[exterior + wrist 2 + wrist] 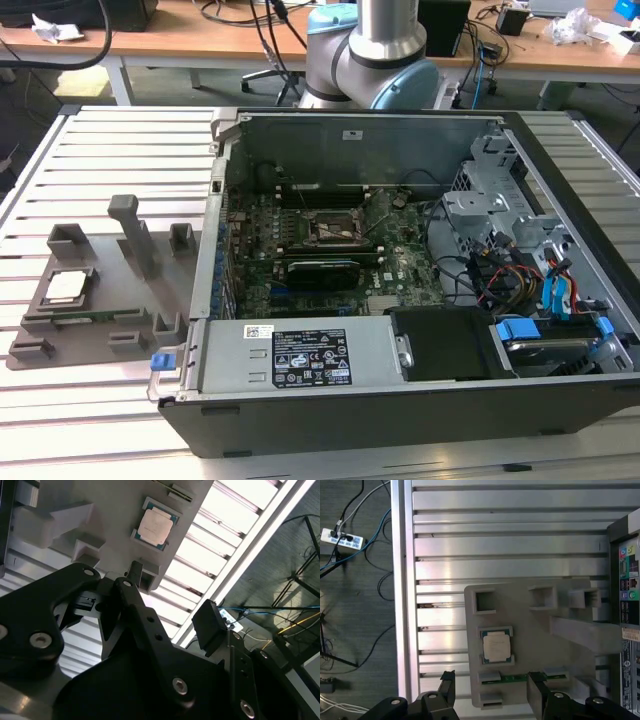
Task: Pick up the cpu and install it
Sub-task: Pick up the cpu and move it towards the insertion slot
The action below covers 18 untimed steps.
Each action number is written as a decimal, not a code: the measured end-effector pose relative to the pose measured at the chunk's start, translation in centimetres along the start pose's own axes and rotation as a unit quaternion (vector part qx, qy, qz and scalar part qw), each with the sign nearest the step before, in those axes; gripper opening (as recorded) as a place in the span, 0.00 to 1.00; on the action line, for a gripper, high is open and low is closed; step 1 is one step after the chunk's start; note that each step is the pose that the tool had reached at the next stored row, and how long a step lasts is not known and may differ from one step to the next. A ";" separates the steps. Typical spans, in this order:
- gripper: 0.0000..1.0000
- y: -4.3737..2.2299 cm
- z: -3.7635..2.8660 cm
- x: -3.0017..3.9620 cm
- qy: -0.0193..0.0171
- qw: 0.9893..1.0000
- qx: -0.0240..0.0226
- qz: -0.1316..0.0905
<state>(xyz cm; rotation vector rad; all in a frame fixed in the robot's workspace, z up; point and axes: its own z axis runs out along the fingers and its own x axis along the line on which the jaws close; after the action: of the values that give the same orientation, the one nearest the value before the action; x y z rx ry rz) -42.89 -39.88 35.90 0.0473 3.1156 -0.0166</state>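
The cpu [65, 287] is a small silver-topped square lying flat in a recess of the grey fixture [95, 322] on the table, at the exterior view's left. Both wrist views look down on it from well above: the cpu [497, 647] sits in its pale frame on the fixture [530, 612], and it appears again, cpu [156, 524], beyond the black fingers. My gripper [492, 689] hangs open over the fixture's edge with nothing between its fingers [538, 689]; in the second wrist view the gripper [172, 615] is spread wide too. The black-framed socket [335, 232] lies on the motherboard inside the case.
The open computer case [400, 300] lies on the slatted metal table [100, 160], its wall right beside the fixture. A narrow green memory stick [512, 678] rests in a fixture slot near the cpu. Grey posts [135, 235] rise from the fixture. Cables and a power strip [340, 536] lie off the table.
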 end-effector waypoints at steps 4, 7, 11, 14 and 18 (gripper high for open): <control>0.68 0.00 0.23 0.00 0.000 1.000 0.000 0.000; 0.68 0.01 0.37 -0.02 0.000 1.000 0.000 0.000; 0.68 0.01 0.60 -0.04 0.000 1.000 0.000 0.000; 0.68 0.01 0.75 -0.05 0.000 1.000 0.000 0.000; 0.68 0.01 0.93 -0.06 0.000 1.000 0.000 0.000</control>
<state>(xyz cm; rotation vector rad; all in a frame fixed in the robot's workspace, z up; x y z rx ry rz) -42.81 -39.88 34.97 0.0473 3.1156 -0.0166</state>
